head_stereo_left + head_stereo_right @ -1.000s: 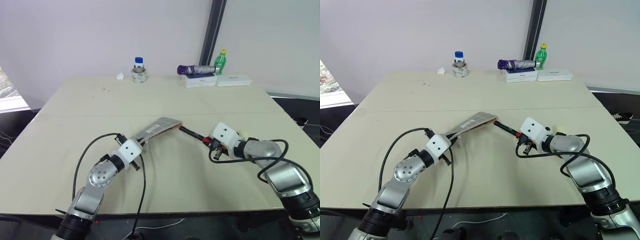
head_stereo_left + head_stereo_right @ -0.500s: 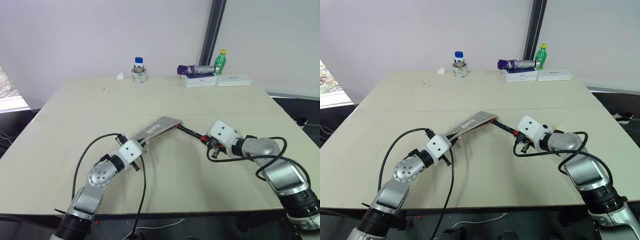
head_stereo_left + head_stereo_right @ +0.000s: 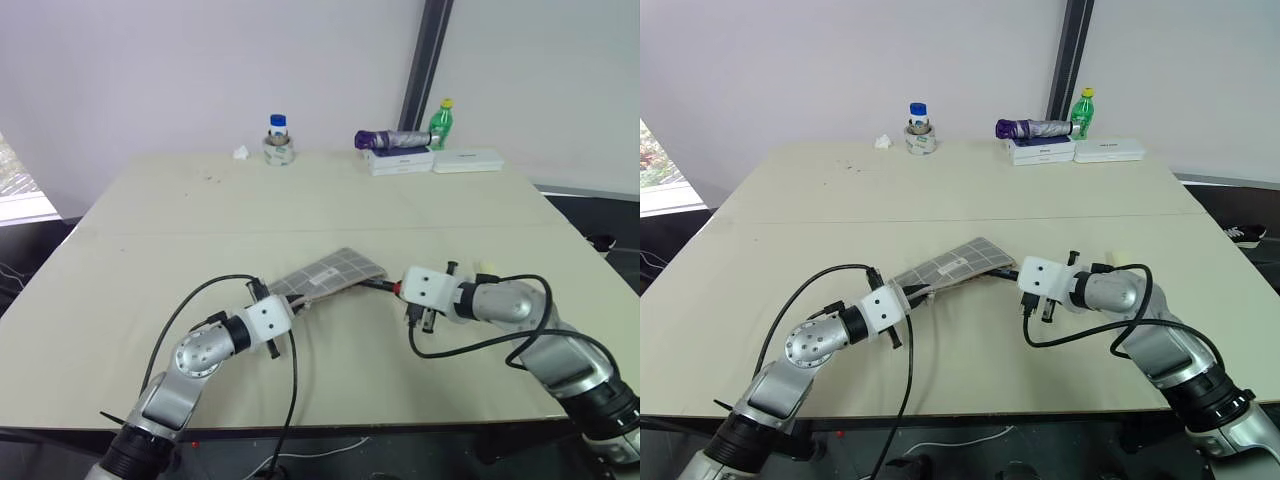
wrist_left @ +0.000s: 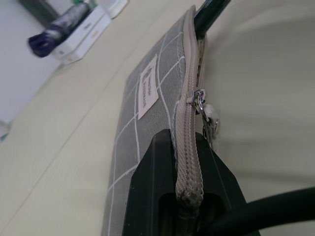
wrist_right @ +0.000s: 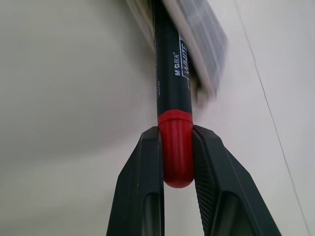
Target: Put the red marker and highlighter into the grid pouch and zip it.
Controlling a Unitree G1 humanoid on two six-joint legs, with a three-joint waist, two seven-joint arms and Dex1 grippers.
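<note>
Closest to me, my left claw (image 4: 183,194) is clamped shut on the near end of the grid pouch (image 3: 330,274), pinching the zipper seam so the grey fabric sits a bit propped up off the worktop (image 3: 150,230). The zipper pull (image 4: 199,101) hangs partway along the seam, so I reckon the mouth is open at the far end.

Just beyond, my right claw (image 5: 176,157) is closed snug on the red cap end of the red marker (image 5: 172,88), and the black barrel is poking into that open end of the pouch. So the marker's partly in, not fully.

How I'd do this bit: keep the left grip firm so the pouch doesn't slide away, and push the marker straight along the pouch's length, not at an angle, or the tip could snag on the lining or the zipper teeth. Let go only once the cap is past the mouth.

The highlighter (image 3: 487,266) looks like that pale yellowish bit lying on the worktop just behind my right wrist, hard to be sure. It's next.

Way at the far edge there's a green bottle (image 3: 441,122) and some white boxes (image 3: 400,160), not my concern
</note>
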